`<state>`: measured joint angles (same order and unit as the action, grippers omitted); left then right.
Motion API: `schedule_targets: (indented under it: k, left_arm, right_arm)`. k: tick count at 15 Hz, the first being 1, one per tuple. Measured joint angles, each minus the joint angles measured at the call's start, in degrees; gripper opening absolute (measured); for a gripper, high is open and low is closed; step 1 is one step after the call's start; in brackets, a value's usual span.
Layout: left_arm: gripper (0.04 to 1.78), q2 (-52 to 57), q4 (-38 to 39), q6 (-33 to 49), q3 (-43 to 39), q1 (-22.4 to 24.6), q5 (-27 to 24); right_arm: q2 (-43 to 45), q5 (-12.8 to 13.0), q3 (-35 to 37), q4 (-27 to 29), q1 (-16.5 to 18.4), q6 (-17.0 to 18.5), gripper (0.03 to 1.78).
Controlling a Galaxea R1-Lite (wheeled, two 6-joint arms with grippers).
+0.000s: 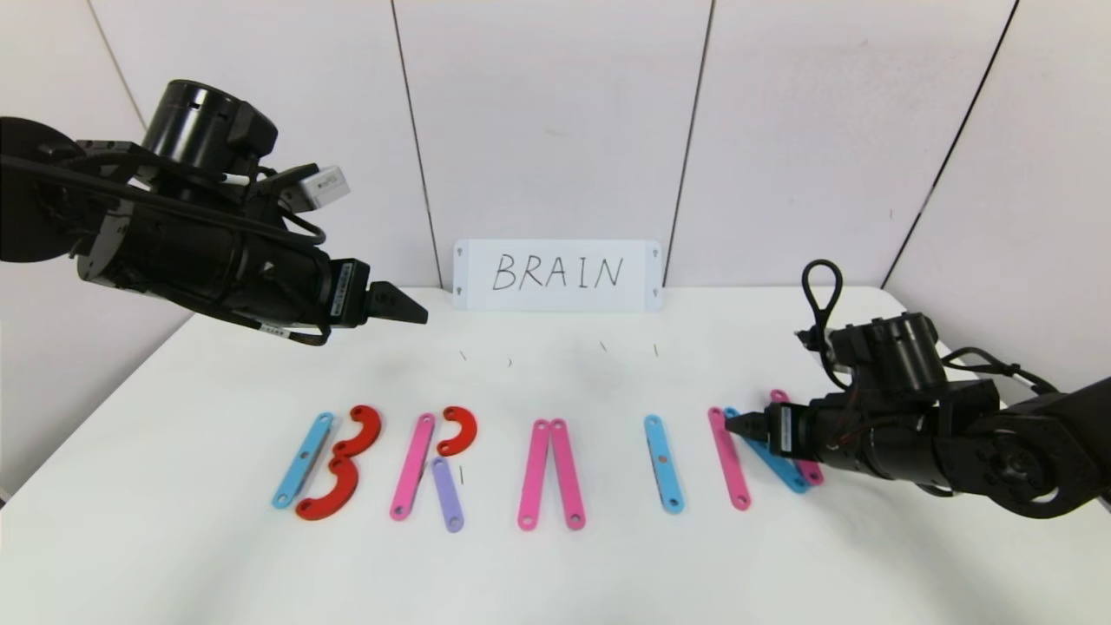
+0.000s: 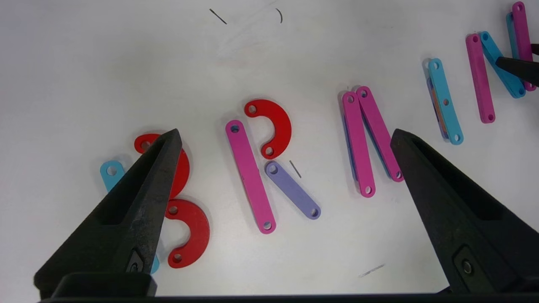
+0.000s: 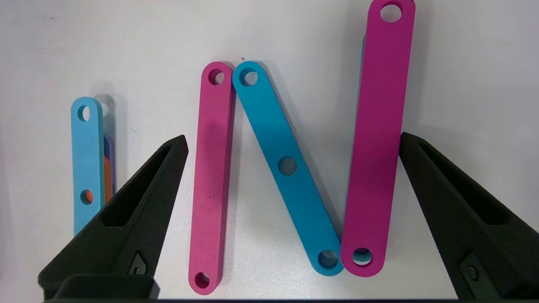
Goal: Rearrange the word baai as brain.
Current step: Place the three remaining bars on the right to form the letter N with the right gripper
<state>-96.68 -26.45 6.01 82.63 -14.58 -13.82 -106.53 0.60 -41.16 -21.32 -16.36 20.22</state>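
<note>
A white table (image 1: 555,573) fills the scene, with a white card (image 1: 557,274) handwritten "BRAIN" standing at its far edge against the wall. Across the near half of the table lies the word (image 1: 555,460), a row of five large letters made from flat plastic pieces, running from left to right. At the far left, the B is a light-blue strip (image 1: 303,460) with two red arcs (image 1: 347,460) stacked beside it. Next, the R is a pink strip (image 1: 412,466), a red arc (image 1: 459,430) and a short purple strip (image 1: 448,495) angled off below the arc. The A is two pink strips (image 1: 551,473) touching at their far ends and spreading toward the near edge, with no crossbar. The I is a light-blue strip (image 1: 664,463) on top of orange and purple pieces. At the right, the N is a pink strip (image 3: 210,181), a slanted blue strip (image 3: 288,168) and a second pink strip (image 3: 377,143) whose near end overlaps the blue one. The left end effector (image 1: 401,305) hangs high above the table, left of the card, its fingers spread wide apart. The right end effector (image 1: 738,425) sits low over the N, fingers spread to either side of the letter and gripping nothing.
</note>
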Motion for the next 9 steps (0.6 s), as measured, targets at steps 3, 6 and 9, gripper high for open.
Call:
schedule_targets:
  k: [3, 6, 9]
  left_arm:
    - [1.74, 0.02, -0.02, 0.00, 0.00, 0.00, 0.00]
    - [1.74, 0.10, -0.02, 0.00, 0.00, 0.00, 0.00]
    - [1.74, 0.40, -0.06, -0.01, 0.00, 0.00, 0.02]
  right_arm:
    - [0.48, 0.13, 0.12, 0.27, -0.20, 0.00, 1.74]
    - [1.55, 1.05, 0.48, 0.54, -0.23, -0.83, 1.74]
    - [3.45, 1.27, 0.50, 0.63, 0.10, -2.50, 1.74]
